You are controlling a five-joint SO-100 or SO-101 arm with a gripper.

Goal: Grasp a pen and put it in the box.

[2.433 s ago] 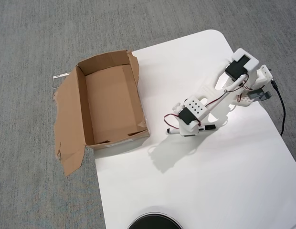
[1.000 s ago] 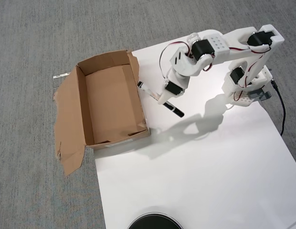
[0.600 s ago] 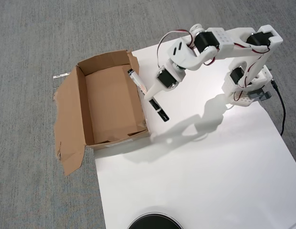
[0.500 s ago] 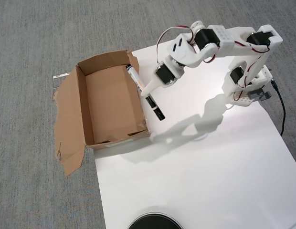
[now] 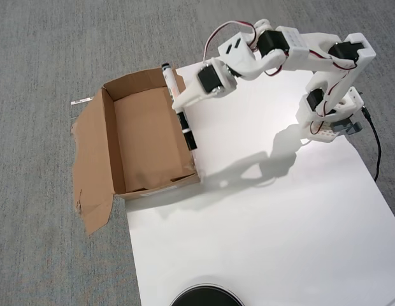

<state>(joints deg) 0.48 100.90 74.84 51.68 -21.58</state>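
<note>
Because the gripper (image 5: pixel 176 95) sits over the near wall of the box (image 5: pixel 108 137), its jaws clamp the pen (image 5: pixel 168 78) ready for release. Open cardboard lies just beyond them.

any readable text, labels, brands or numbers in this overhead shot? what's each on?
No text can be read in the overhead view.
The pen, held in the gripper over the box wall: any marking is too small to read.
White strip on the carpet beside the box: dark specks, too blurred to read.
Box and robot arm: no print visible.
</note>
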